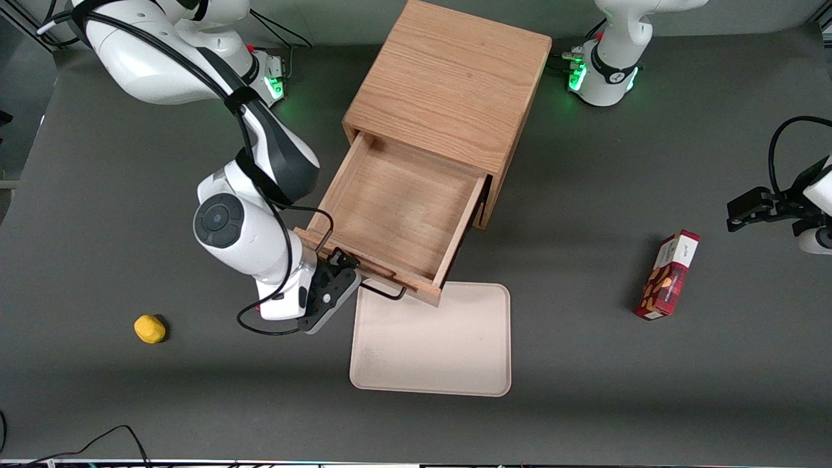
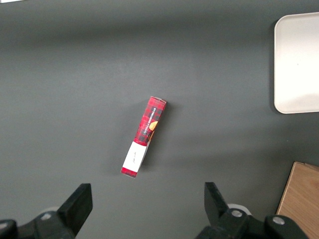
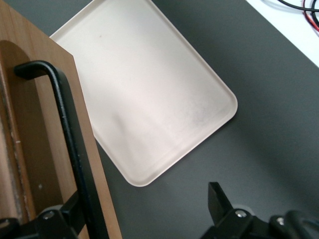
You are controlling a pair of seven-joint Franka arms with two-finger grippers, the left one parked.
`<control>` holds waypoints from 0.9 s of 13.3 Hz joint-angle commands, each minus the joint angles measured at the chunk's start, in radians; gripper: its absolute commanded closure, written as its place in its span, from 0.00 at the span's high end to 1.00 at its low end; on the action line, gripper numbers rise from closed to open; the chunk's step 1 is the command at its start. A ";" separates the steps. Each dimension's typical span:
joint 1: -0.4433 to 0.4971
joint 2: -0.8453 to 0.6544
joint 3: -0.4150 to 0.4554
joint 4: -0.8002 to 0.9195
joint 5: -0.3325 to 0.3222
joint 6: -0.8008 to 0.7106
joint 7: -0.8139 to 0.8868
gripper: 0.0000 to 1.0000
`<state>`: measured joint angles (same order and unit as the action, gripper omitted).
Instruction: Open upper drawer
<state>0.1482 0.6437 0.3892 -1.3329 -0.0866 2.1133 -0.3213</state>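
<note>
The oak cabinet [image 1: 448,84] stands mid-table. Its upper drawer [image 1: 396,208] is pulled far out toward the front camera and shows an empty light-wood inside. The thin black wire handle [image 1: 383,291] sticks out from the drawer's front panel over a tray's edge. My right gripper [image 1: 350,272] is at the handle's end nearer the working arm, fingers open. In the right wrist view the handle [image 3: 70,134] runs along the drawer front [image 3: 20,59] just inside one finger [image 3: 75,211] of the open gripper [image 3: 145,201], which grips nothing. The lower drawer is hidden.
A cream tray [image 1: 435,351] lies on the dark table in front of the open drawer; it also shows in the right wrist view [image 3: 149,89]. A yellow object [image 1: 149,328] lies toward the working arm's end. A red snack box [image 1: 668,275] lies toward the parked arm's end.
</note>
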 commanded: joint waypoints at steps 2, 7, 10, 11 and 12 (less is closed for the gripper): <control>0.011 0.010 -0.036 0.037 0.040 0.008 -0.038 1.00; 0.013 0.014 -0.038 0.052 0.189 0.008 -0.030 1.00; 0.002 0.010 -0.038 0.078 0.277 -0.003 -0.036 1.00; 0.001 0.005 -0.036 0.078 0.298 -0.003 -0.035 1.00; -0.004 -0.004 -0.038 0.078 0.323 -0.003 -0.029 1.00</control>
<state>0.1462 0.6527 0.3600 -1.2685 0.1740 2.1229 -0.3293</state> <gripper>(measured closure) 0.000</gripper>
